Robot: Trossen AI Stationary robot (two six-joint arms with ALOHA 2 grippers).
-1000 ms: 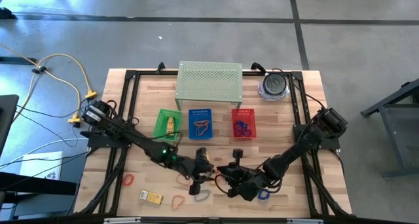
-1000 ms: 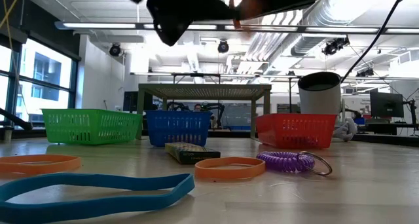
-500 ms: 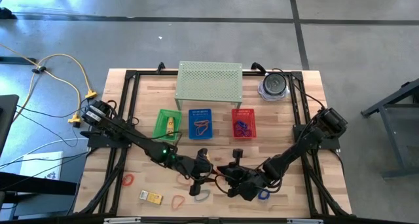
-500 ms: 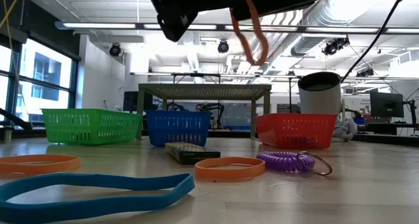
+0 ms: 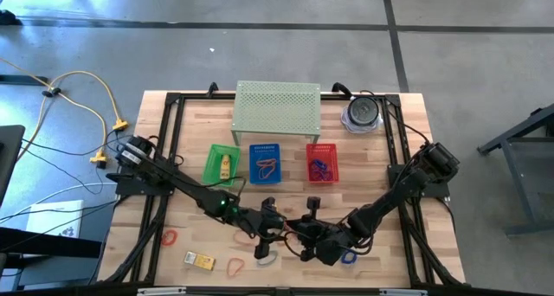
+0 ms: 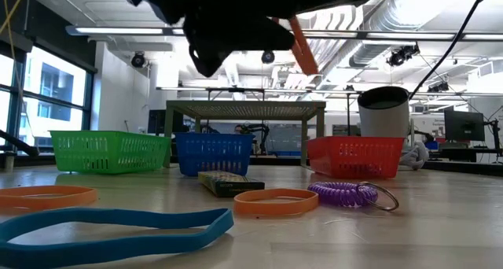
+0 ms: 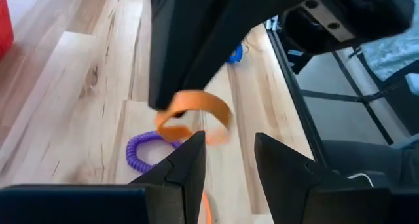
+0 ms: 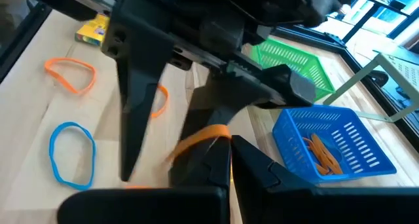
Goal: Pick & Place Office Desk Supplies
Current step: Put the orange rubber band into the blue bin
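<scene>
Above the near middle of the pale wooden table (image 5: 415,157), seen from overhead, the left gripper (image 5: 267,235) and the right gripper (image 5: 299,233) meet tip to tip. There is bare wood between them and the row of green plastic basket (image 5: 222,164), blue plastic basket (image 5: 267,164) and red plastic basket (image 5: 322,163). Near the table's front edge lie a small red rubber loop (image 5: 170,238) and a yellow oblong packet (image 5: 201,260), well to the left of the grippers.

At table height we see the thin orange rubber band (image 6: 302,45) hanging high, clear of the tabletop. Below it a long blue rubber band (image 6: 110,226) lies along the nearest edge, with a purple coiled loop (image 6: 346,193) to the right.

From the left wrist, that gripper's fingers (image 7: 186,168) stand apart with nothing between them. The thin orange rubber band dangles just ahead of them from the other arm's dark tip.

From the right wrist, the jaws are closed tight, pinching the thin orange rubber band.
</scene>
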